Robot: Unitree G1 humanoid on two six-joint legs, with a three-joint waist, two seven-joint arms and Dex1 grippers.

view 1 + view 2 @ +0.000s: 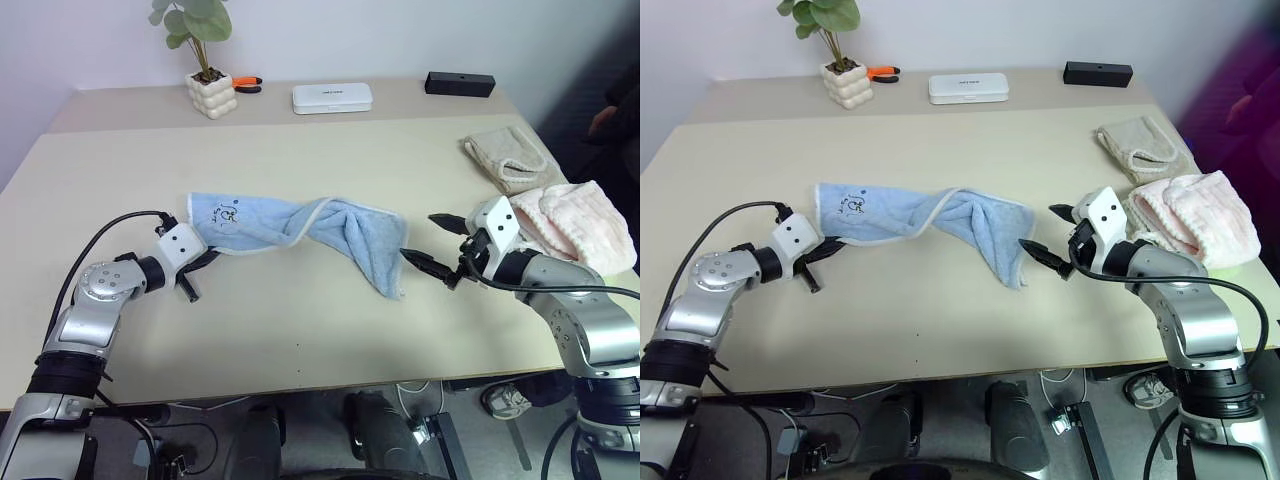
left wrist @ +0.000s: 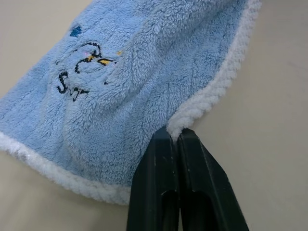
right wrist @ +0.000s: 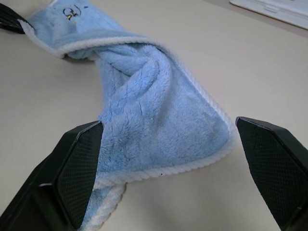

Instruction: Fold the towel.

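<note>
We found the light blue towel [image 1: 300, 230] lying twisted mid-table. Left gripper [image 2: 175, 137] was pinched shut on its white hem [image 2: 211, 91] at the embroidered end. Right gripper [image 1: 437, 250] stood spread wide just beside the far end, holding nothing. Our worry: so thin a pinch could slip, leaving the twist in.

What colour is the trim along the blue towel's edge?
White, on the towel; clearest in the left wrist view.
</note>
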